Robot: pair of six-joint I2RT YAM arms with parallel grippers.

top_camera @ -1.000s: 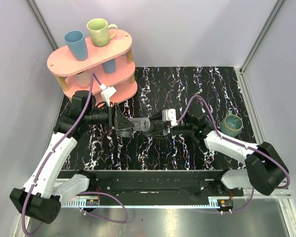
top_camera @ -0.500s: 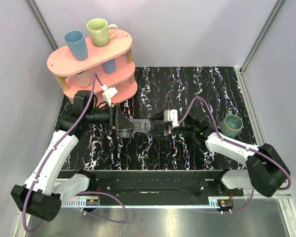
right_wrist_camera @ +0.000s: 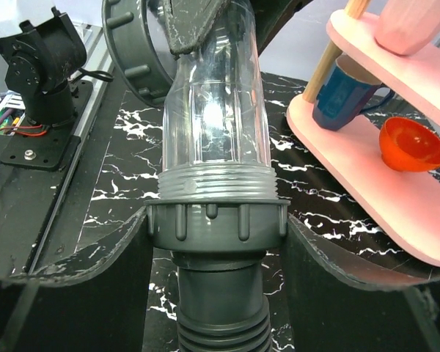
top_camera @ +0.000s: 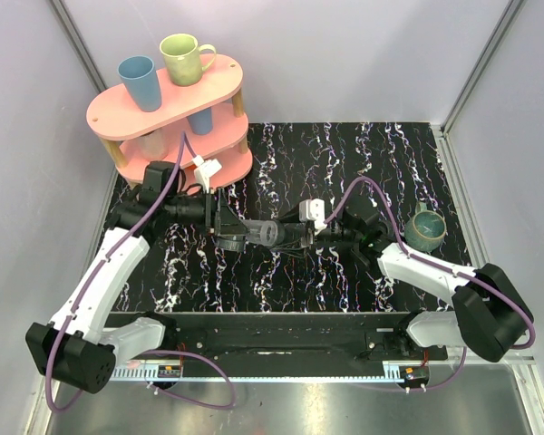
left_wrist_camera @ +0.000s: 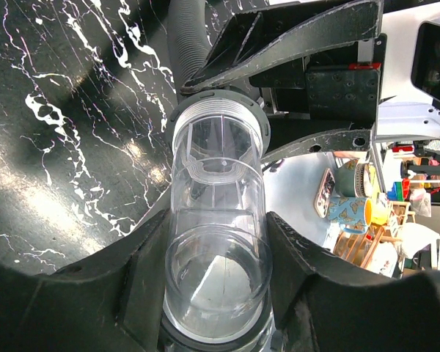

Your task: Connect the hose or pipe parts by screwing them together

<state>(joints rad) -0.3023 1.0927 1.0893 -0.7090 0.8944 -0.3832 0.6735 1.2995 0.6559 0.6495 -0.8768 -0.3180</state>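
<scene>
Fitting (left_wrist_camera: 218, 242) meets collar (right_wrist_camera: 216, 220) on one axis
My left jaws clamp the clear fitting, my right jaws grip the hose's (right_wrist_camera: 221, 334) grey collar. Both lie end to end along the line between my wrists, above the surface (top_camera: 363, 163), threaded end seated in the collar.

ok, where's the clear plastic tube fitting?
Top view, mid-table: clear plastic tube fitting in the left gripper, threaded end at the grey hose collar in the right gripper.
</scene>
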